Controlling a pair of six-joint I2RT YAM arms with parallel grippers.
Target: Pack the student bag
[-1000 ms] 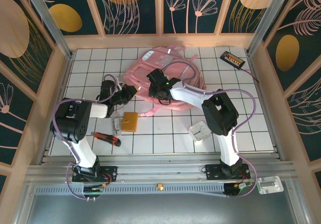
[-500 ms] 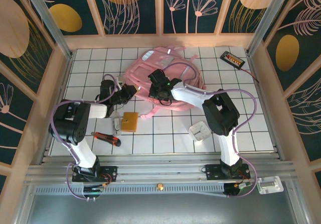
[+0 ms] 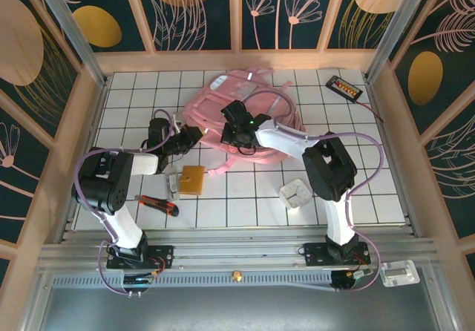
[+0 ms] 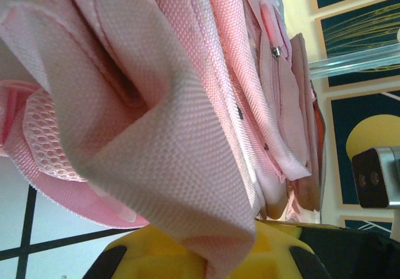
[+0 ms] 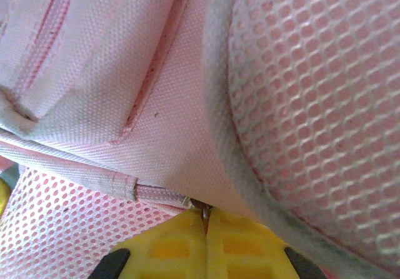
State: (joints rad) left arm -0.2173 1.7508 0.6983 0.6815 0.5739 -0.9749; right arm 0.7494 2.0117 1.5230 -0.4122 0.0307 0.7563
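Grips student bag (image 3: 223, 97) fabric in clamped left claw (image 4: 215, 251) to steady it; pinches apparent zipper pull (image 5: 203, 211) in closed right claw (image 5: 206, 229), presumably for unzipping.

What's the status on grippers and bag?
Left gripper shut on bag fabric. Right gripper shut on its zipper. Cutter, yellow pad lie apart from both.

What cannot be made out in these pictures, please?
Top view: student bag opening, under the right arm.
Left wrist view: left end effector fingertips, buried in fabric.
Right wrist view: metal bit in the shut right end effector, too close to identify.
Top view: black device labels, too small.
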